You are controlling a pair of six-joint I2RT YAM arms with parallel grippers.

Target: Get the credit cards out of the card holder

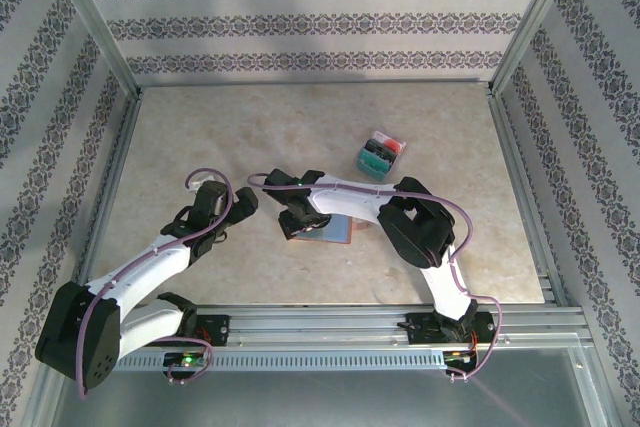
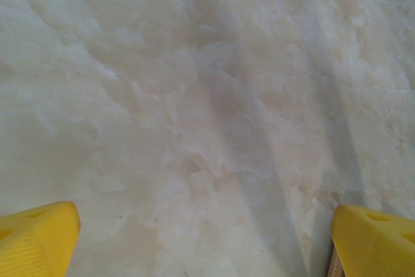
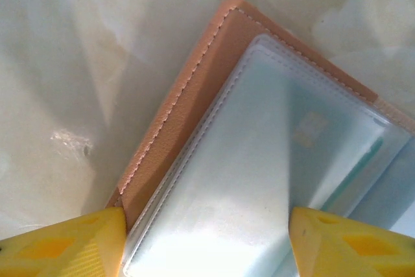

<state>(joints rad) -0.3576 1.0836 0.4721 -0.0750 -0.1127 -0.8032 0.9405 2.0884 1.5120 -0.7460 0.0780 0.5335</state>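
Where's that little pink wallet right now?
In the top view the card holder lies open on the table, just beneath the right gripper, with a box of teal, black and red things farther back to its right.

**Setting:** robot test cell of laboratory type.

**Evidence:**
- Bare aluminium frame posts (image 1: 97,27) run down from the upper left and upper right of the top view.
- Panel walls (image 1: 300,22) on three sides are papered in striped floral bands.
- A marble-look tabletop (image 1: 250,127) fills the centre.
- A slotted metal rail (image 1: 320,319) runs along the bottom.
- The left arm (image 1: 140,272) and right arm (image 1: 360,202) are bolted to that rail.
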